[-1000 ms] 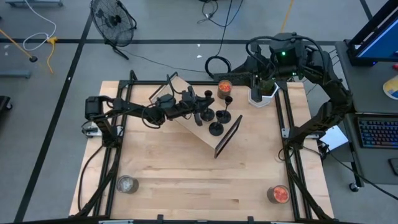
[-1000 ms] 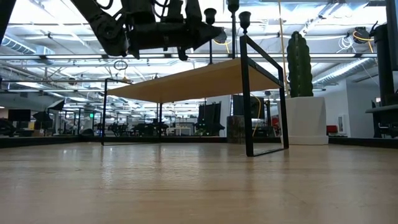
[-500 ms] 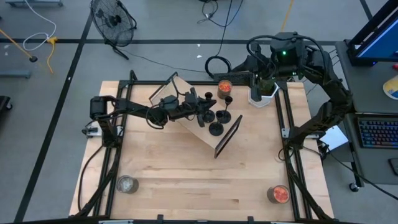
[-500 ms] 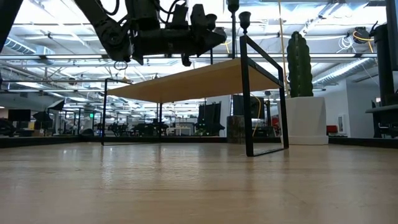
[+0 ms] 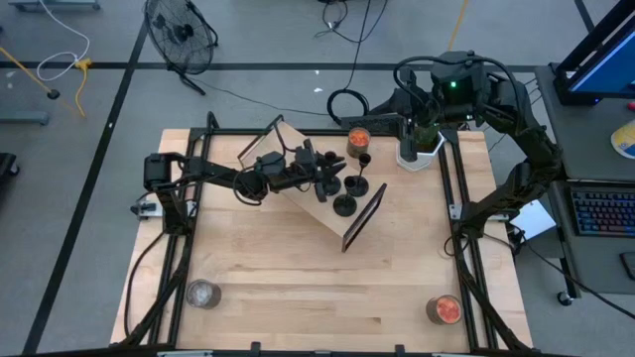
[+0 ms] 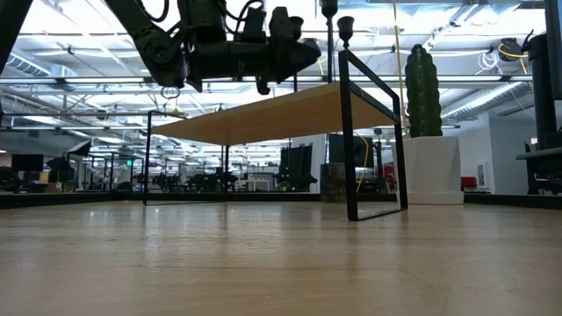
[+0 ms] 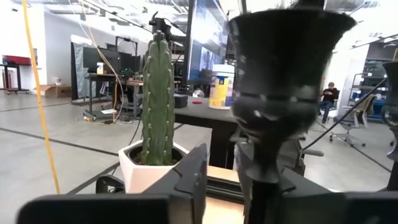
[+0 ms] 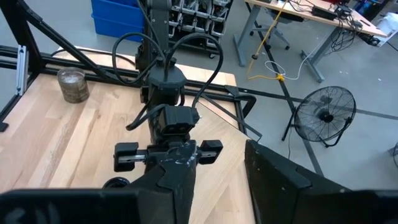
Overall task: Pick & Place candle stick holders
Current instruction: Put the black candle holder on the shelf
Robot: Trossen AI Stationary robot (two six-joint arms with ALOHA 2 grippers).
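Several black candle stick holders (image 5: 344, 205) stand by their round bases on the wooden top of a small black-framed shelf (image 5: 317, 216). My left gripper (image 5: 319, 177) reaches level over the shelf among them. In the left wrist view its fingers (image 7: 189, 177) stand a narrow gap apart with the shelf showing between them. The cup of one holder (image 7: 283, 68) stands very close, with its stem in front of the near-side finger. My right gripper (image 8: 221, 168) waits at the table's far right by the cactus, fingers apart and empty. My left gripper comes level from the table's left. Its near-side finger (image 7: 241, 165) stands right at the stem (image 7: 266, 180) of the closest holder. The holder stands upright on the shelf. I cannot tell whether the finger touches the stem.
A jar with orange filling (image 5: 358, 139) stands at the shelf's far end and another (image 5: 444, 309) at the table's near right. A grey jar (image 5: 202, 293) stands near left. A cactus in a white pot (image 5: 417, 147) stands far right.
My left gripper has gone a little toward the table's right edge over the shelf, closer in among the holders, then held still. The holders stand as before.
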